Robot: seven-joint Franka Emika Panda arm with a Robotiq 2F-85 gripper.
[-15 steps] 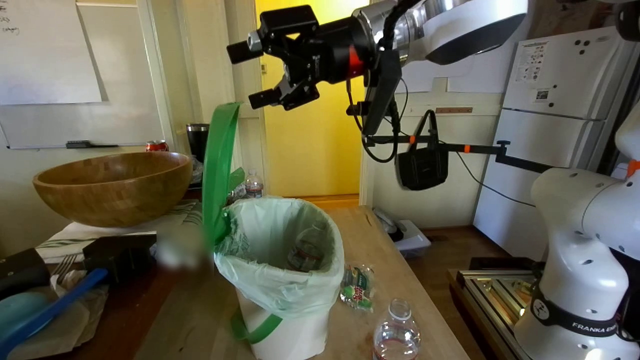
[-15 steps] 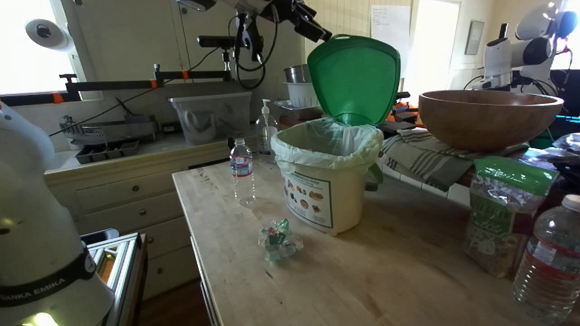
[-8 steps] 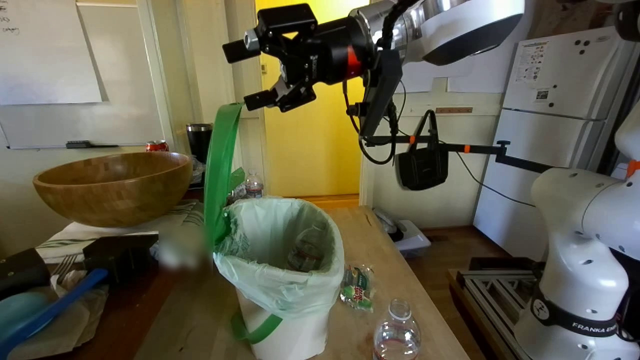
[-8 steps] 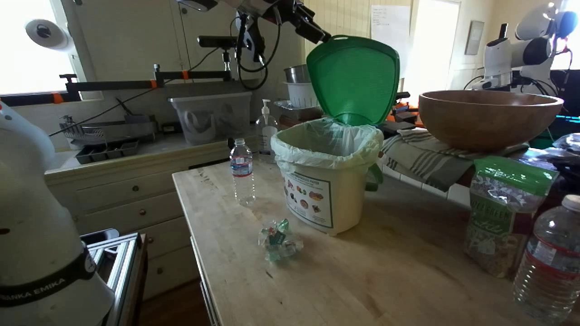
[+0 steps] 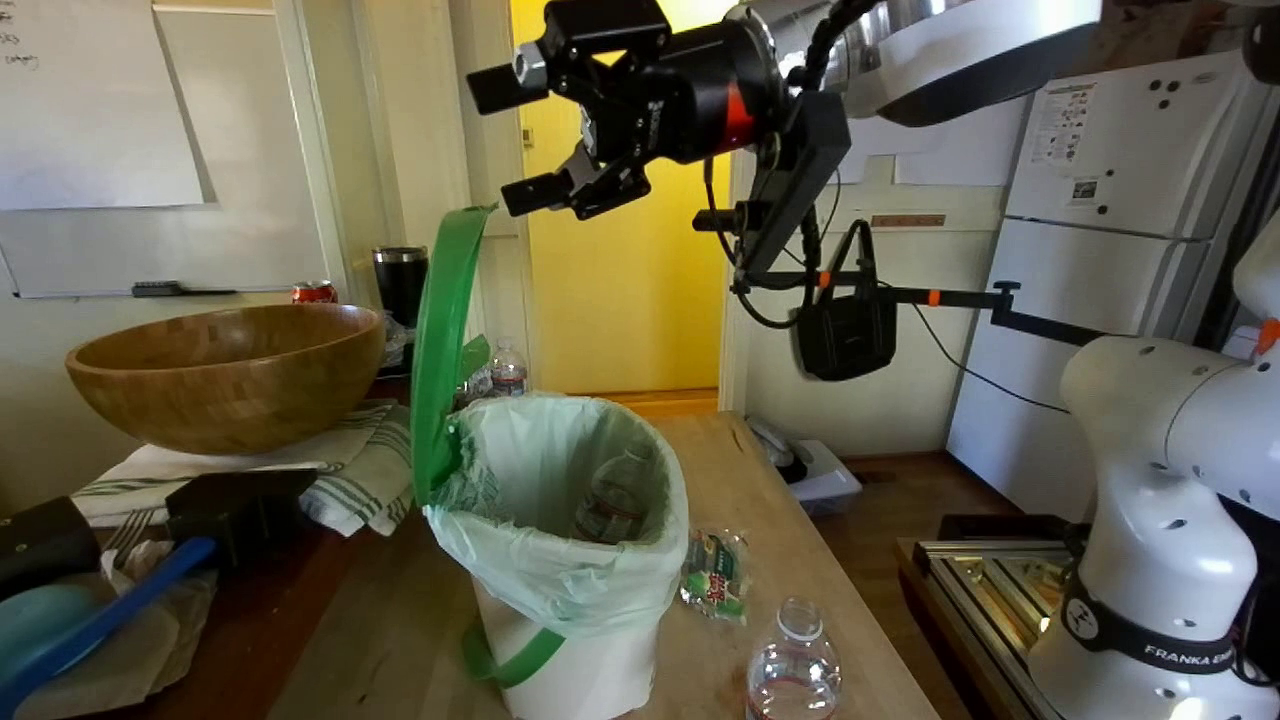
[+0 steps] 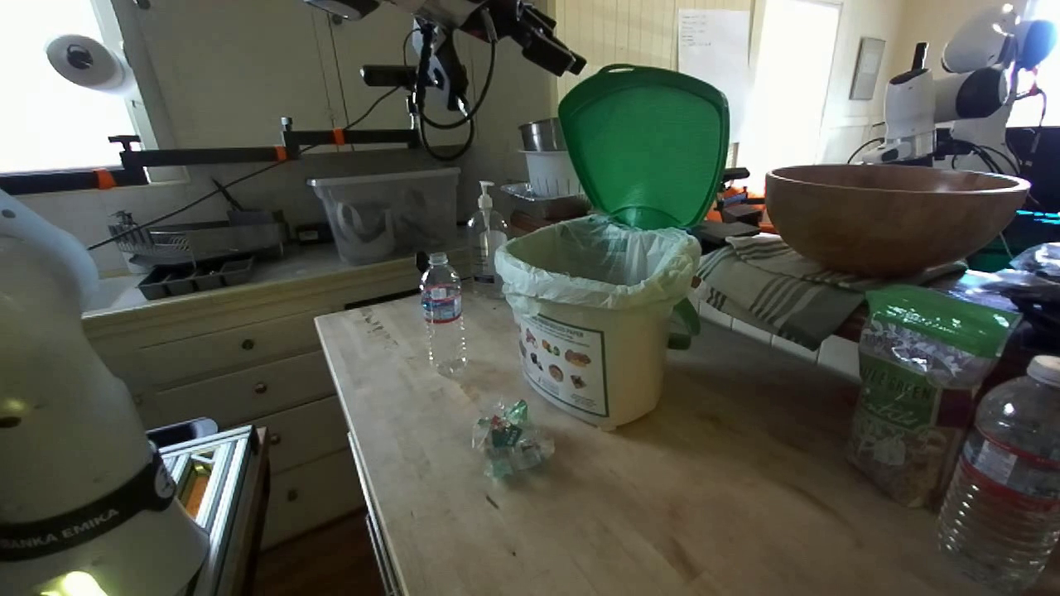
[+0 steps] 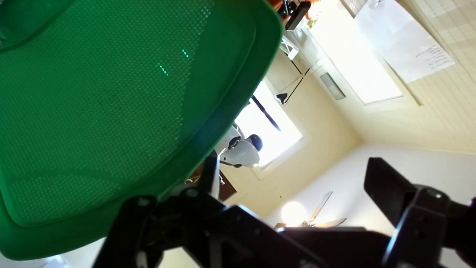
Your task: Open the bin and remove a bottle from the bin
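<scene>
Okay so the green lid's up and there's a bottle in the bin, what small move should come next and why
I'd probably tilt the open gripper downward toward the bin, clear of the green lid: that lid already stands open, the jaws point sideways with nothing between them, and the bottle is inside, below them.

robot arm (image 5: 975, 45) raised and stretched out, black hand (image 5: 498, 143) angled slightly downward, fingers (image 5: 505, 88) spread well apart
</scene>
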